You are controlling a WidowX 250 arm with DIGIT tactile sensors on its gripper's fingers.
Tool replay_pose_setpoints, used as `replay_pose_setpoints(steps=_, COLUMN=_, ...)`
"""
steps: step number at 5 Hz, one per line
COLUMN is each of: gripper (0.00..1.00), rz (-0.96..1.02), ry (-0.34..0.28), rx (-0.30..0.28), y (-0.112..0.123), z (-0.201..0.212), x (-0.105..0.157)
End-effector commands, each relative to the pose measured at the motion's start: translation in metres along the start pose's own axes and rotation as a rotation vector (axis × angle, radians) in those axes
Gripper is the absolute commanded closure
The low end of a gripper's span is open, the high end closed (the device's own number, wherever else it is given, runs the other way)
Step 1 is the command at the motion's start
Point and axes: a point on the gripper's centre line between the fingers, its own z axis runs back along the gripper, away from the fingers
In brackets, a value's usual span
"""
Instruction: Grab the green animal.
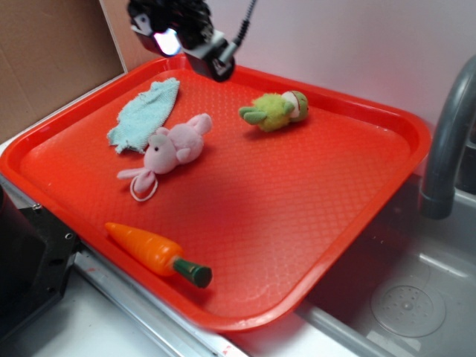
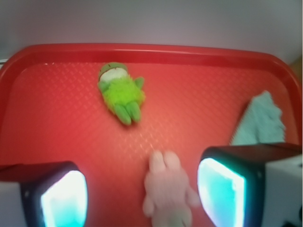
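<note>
Approach step: the gripper [image 2: 142, 189], jaws apart and empty, hovers upper left of centre; next, advance to the green animal [image 2: 120, 92] at upper centre.

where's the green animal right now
In the exterior view the green animal lies on the red tray toward its far edge, right of the pink bunny; the wrist view shows it beyond the open gripper.

On my feed the hand [image 2: 142, 194] has black-framed fingers [image 2: 64, 196] with glowing cyan-white pads; the exterior view shows black housing, a grey cable [image 1: 245, 22].
</note>
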Motion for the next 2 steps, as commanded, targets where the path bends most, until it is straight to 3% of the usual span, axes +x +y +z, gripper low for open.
replay_pose_setpoints(steps=1, gripper=0.0, rz=-0.058, ry=-0.046, rx=-0.037, y=0.004, z=-0.052, x=0.05)
replay_pose_setpoints(steps=2, gripper=0.0, rz=-0.104, ry=-0.042, rx=-0.098, y=0.004, z=-0.074, x=0.063)
